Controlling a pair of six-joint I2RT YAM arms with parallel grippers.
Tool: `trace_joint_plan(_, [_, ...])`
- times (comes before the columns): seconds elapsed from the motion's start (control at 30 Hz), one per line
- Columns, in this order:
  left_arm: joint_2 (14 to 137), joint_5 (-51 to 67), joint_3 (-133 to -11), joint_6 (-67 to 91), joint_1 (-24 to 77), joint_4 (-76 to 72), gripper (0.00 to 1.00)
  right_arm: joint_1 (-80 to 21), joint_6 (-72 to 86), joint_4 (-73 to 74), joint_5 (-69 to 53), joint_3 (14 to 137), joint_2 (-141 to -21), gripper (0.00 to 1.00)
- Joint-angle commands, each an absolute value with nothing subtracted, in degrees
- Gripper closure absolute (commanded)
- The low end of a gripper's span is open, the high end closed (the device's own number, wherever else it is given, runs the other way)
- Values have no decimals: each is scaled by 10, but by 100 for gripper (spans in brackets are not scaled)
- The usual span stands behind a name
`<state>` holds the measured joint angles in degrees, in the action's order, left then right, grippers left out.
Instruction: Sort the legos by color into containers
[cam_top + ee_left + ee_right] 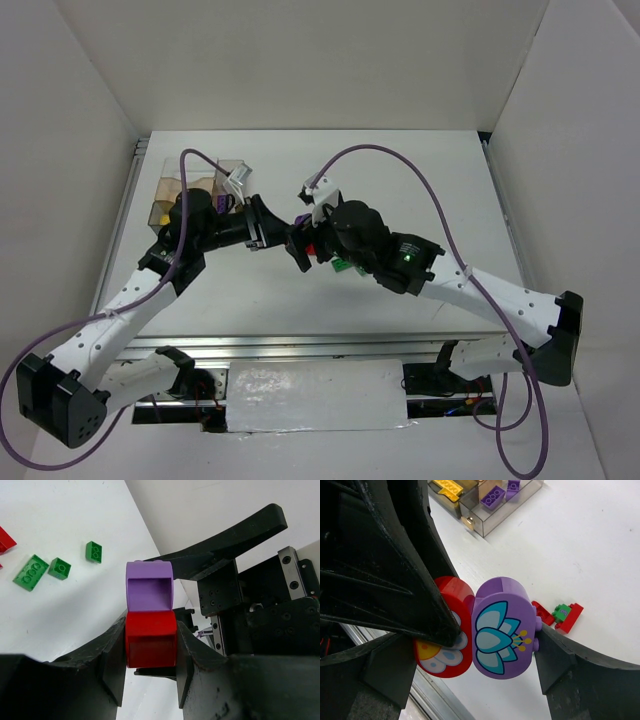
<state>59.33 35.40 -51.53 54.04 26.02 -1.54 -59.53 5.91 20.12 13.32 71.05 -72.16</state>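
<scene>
White table holds green legos beyond the clamped red-purple pair.

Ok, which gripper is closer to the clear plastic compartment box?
Left. The left gripper is just right of the clear plastic compartment box, clamping the rounded red brick; the right gripper, on the attached rounded purple brick, is farther right.

My top camera looks down over the whole counter from its near edge; both wrist cameras, close in, share the red brick and purple brick.
</scene>
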Motion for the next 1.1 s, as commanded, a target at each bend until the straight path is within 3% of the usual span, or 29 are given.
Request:
trace_joint_plan(0.0, [600,413,-523,520,278,-62,91,-613,78,147,135,744,-729,54])
trace_joint_plan(0.03, [602,413,-525,512,279,-63,99,-615,79,145,128,743,-728,52])
trace_joint_plan(0.07, [603,410,-526,506,279,-62,100,-616,81,145,120,741,-723,46])
trace_joint_plan(0.1, [601,406,-529,491,279,-55,100,-616,83,142,100,729,-718,30])
trace_joint_plan(0.13, [598,392,-540,481,279,-43,100,-616,83,134,91,716,-710,1])
trace_joint_plan(0.33, [554,331,-579,382,277,66,100,-557,77,166,-71,623,-612,0])
trace_joint_plan(0.53, [527,474,-553,333,278,3,100,-411,90,125,-386,542,-478,0])
trace_joint_plan(0.73, [489,591,-500,365,279,-135,100,-403,148,49,-394,544,-473,0])
trace_joint_plan(1.0, [475,612,-503,357,281,-127,100,-405,234,-82,-475,573,-550,7])
trace_joint_plan(1.07, [476,609,-501,359,280,-129,100,-405,250,-107,-500,576,-563,13])
